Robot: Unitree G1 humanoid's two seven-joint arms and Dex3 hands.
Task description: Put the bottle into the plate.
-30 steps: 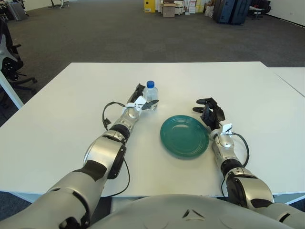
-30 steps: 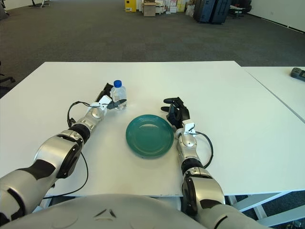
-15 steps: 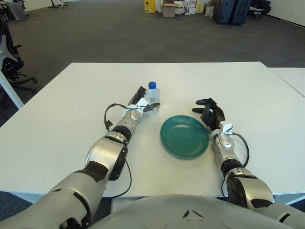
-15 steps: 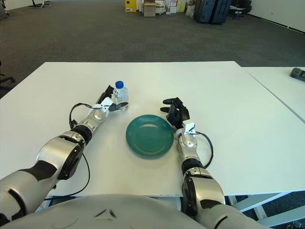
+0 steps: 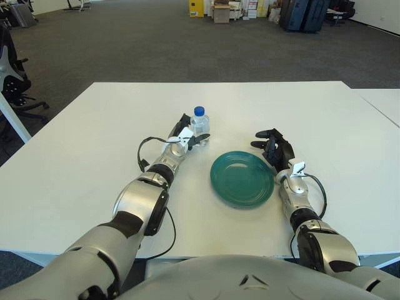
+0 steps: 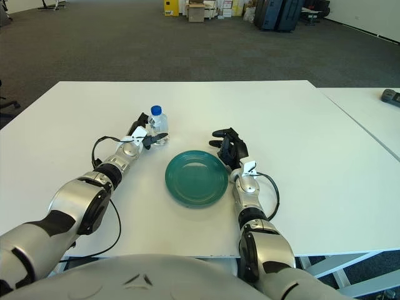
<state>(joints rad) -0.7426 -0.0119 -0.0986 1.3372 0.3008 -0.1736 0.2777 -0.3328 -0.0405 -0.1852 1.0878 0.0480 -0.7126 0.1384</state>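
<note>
You have the left hand (image 5: 186,135) wrapped around the lower body of the bottle (image 5: 199,127), its dark fingers (image 5: 199,138) closed across the front of it. The bottle stands upright with its blue cap on top, up and to the left of the green plate (image 5: 241,177) and apart from its rim. Any label or writing on the bottle is too small to read, and the plate shows no markings.

Your right hand (image 5: 275,148) rests just beside the plate's right rim, fingers loosely curled and holding nothing.

The white table (image 5: 75,156) gives you bare surface between bottle and plate, and wide margins to its left, far and right edges. The plate sits well inside the near edge. A second white table (image 5: 384,103) adjoins on the right, with a small dark object (image 6: 390,95) lying on it.
</note>
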